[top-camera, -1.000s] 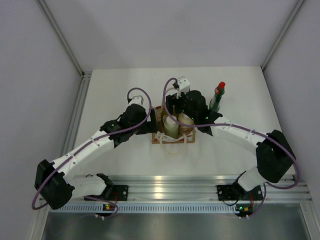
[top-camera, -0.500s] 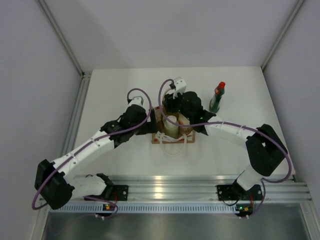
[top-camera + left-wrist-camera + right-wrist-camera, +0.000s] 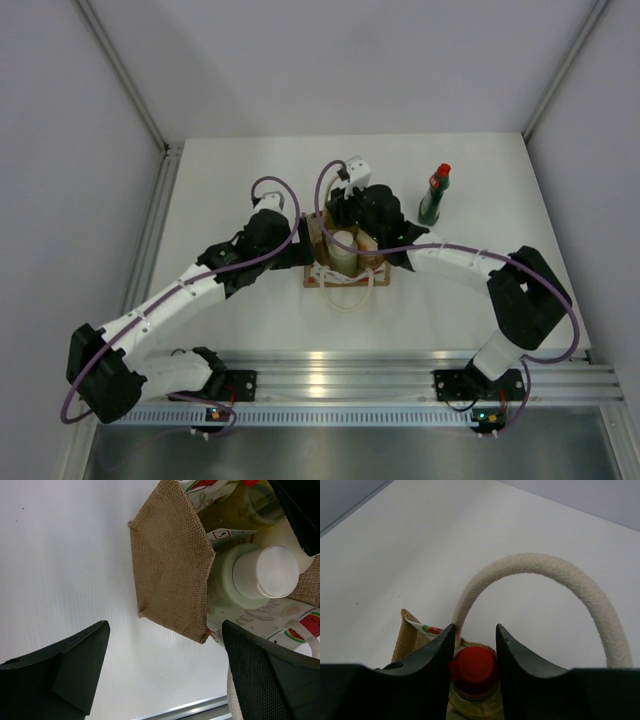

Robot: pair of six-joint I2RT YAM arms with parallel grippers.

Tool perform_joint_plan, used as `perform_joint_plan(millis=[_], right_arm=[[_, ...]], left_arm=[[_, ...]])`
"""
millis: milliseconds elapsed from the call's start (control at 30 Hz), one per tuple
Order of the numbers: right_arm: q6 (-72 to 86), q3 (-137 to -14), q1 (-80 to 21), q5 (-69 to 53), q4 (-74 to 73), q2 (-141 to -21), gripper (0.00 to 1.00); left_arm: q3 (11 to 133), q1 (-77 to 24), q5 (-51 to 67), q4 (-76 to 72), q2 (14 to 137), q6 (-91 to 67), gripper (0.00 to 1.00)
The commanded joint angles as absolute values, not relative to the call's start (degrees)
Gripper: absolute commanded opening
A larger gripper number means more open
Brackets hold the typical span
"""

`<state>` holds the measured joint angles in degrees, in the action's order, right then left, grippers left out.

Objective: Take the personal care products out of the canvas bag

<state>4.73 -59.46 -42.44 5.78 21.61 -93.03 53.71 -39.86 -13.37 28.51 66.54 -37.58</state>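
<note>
Both right gripper (image 3: 475, 632) jaws clamp the red cap (image 3: 474, 666) of a bottle (image 3: 475, 702) in the bag (image 3: 170, 565). The left gripper (image 3: 165, 627) gapes wide.

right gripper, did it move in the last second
Yes. In the top view the right gripper has shifted only a little, staying over the canvas bag.

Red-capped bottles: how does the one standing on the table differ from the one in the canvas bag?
The dark green bottle stands out on the table; the yellow bottle sits inside the canvas bag. The dark green bottle is untouched; the yellow bottle's cap is pinched by the right gripper. Both have red caps.
</note>
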Motion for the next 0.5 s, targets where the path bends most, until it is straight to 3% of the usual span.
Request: perform_joint_plan(millis=[0, 167, 267, 400, 467], right_arm=[[5.19, -58.62, -43.59, 5.19, 27.07, -93.08, 0.35], [5.01, -58.36, -43.68, 4.92, 26.98, -92.73, 0.39], [5.27, -57.66, -43.86, 4.92, 27.51, -92.46, 0.28], [5.27, -57.04, -44.38, 4.13, 28.12, -91.76, 0.03], [5.27, -57.3, -44.82, 4.13, 28.21, -91.23, 0.0]], left_arm=[[53.09, -40.08, -14.85, 25.93, 64.69, -37.0, 0.98], [53.09, -40.08, -15.03, 25.93, 64.51, -37.0, 0.98], [53.09, -40.08, -15.03, 26.01, 64.42, -36.74, 0.98], [53.09, -40.08, -15.12, 25.93, 63.99, -36.74, 0.98], [53.09, -40.08, -15.21, 26.01, 63.81, -36.74, 0.98]])
